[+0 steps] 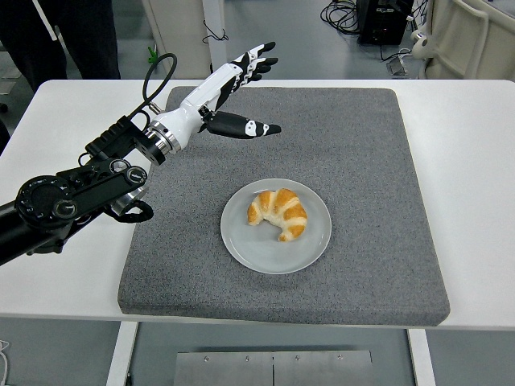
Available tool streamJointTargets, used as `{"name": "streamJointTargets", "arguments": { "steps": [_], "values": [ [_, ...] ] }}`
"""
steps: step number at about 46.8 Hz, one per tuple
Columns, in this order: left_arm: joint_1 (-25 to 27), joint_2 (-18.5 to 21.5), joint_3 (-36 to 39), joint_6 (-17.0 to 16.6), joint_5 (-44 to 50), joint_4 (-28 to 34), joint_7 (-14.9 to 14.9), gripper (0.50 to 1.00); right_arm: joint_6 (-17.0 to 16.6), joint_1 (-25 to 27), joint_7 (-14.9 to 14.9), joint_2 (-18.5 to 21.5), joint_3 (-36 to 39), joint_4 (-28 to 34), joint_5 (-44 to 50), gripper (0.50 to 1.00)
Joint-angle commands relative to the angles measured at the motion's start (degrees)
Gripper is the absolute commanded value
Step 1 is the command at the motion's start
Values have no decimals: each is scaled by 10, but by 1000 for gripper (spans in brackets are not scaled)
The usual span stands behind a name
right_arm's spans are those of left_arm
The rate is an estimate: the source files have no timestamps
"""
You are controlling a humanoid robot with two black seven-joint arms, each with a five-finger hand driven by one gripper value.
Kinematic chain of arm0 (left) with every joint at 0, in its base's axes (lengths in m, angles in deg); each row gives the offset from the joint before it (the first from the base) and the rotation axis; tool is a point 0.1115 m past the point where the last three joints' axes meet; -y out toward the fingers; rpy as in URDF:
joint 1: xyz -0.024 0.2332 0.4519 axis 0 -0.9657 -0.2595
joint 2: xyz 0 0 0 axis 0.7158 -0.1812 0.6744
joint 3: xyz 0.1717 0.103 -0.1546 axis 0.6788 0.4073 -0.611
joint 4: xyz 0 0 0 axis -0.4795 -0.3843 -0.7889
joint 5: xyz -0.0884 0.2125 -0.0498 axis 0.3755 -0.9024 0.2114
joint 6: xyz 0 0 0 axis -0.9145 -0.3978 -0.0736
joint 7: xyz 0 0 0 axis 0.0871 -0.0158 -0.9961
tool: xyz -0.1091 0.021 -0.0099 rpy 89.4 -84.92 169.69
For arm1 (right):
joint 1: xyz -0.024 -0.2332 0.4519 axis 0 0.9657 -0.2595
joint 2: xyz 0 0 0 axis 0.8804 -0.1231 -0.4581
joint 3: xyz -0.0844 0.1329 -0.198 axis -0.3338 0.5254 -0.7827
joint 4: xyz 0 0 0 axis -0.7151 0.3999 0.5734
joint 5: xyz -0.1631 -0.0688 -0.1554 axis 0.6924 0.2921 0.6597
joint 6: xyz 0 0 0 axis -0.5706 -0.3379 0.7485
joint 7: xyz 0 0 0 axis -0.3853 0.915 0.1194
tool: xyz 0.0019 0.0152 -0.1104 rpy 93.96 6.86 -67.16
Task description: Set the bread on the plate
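Note:
A golden croissant [278, 212] lies on the round grey plate [254, 253] near the middle of the grey mat. My left hand [251, 90] hovers above the mat's far left part, well up and to the left of the plate. Its fingers [259, 60] are spread and its thumb [249, 128] points right; it holds nothing. The black left arm [72, 203] comes in from the left edge. The right arm does not show.
The grey foam mat [386, 193] covers most of the white table [471, 161]. A person in dark trousers [72, 36] stands beyond the table's far left corner. Cables and equipment lie on the floor at the back.

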Motion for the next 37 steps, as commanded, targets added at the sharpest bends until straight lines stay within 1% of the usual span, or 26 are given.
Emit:
{"name": "streamJointTargets", "arguments": {
  "steps": [1, 7, 11, 17, 27, 30, 37],
  "values": [
    [2, 0, 0, 1, 26, -20, 0, 969, 0, 0, 0, 0, 0, 0, 0, 1000],
    [3, 1, -1, 0, 62, -52, 1, 969, 0, 0, 0, 0, 0, 0, 0, 1000],
    [3, -6, -6, 0, 88, -72, 2, 969, 0, 0, 0, 0, 0, 0, 0, 1000],
    [3, -31, -15, 0, 135, -96, 1, 969, 0, 0, 0, 0, 0, 0, 0, 1000],
    [10, -84, -18, 0, 158, -166, 2, 969, 0, 0, 0, 0, 0, 0, 0, 1000],
    [12, -98, -26, -1, 177, -190, 2, 969, 0, 0, 0, 0, 0, 0, 0, 1000],
    [25, -116, -44, 1, 234, -227, 2, 969, 0, 0, 0, 0, 0, 0, 0, 1000]
  ]
}}
